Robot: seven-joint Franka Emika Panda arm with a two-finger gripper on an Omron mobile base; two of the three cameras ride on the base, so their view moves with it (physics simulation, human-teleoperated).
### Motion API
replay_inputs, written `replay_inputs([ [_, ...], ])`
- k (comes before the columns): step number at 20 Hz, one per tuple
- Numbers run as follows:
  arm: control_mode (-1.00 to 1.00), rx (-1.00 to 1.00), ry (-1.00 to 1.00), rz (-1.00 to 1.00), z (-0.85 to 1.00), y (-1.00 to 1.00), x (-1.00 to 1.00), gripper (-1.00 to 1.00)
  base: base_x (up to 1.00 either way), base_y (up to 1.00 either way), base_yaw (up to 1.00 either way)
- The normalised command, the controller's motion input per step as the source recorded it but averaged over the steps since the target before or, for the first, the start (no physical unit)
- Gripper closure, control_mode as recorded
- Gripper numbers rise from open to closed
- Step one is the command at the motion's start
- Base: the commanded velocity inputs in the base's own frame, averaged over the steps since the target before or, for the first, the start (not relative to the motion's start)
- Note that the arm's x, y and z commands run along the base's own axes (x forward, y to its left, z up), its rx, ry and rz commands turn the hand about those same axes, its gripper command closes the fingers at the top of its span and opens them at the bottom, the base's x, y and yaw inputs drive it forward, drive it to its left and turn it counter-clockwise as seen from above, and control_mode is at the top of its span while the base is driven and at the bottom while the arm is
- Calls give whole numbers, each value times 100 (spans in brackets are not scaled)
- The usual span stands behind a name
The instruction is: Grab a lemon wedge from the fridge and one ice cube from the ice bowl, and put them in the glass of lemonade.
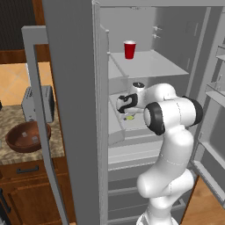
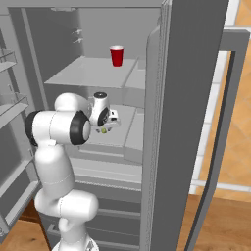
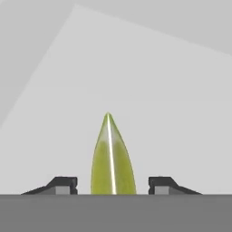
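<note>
Between the pincer's (image 3: 112, 183) 2 fingertips, untouched, lies the lemon wedge (image 3: 112, 158).

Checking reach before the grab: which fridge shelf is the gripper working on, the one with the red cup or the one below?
The one below: the gripper straddles the lemon wedge there; the red cup stands on the upper shelf.

Lemon wedge (image 3: 112, 158) is getting cut off at its base by the grey gripper body in the hand view. From the base views, wedge (image 1: 130, 117) is showing too small, pincer tips visible beside it.
</note>
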Motion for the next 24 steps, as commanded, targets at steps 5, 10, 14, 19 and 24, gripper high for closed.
replay_inputs([
  [5, -100, 0, 9, 0, -8, 0, 0, 100, 0, 0, 0],
  [10, -100, 0, 6, 0, -7, -1, -20, 100, 0, 0, 0],
  [14, -100, 0, 1, 0, 0, -21, -81, 100, 0, 0, 0],
  [19, -100, 2, -3, 0, 4, -22, -100, 100, 0, 0, 0],
  [24, -100, 1, -6, 0, 31, -4, -99, 100, 0, 0, 0],
])
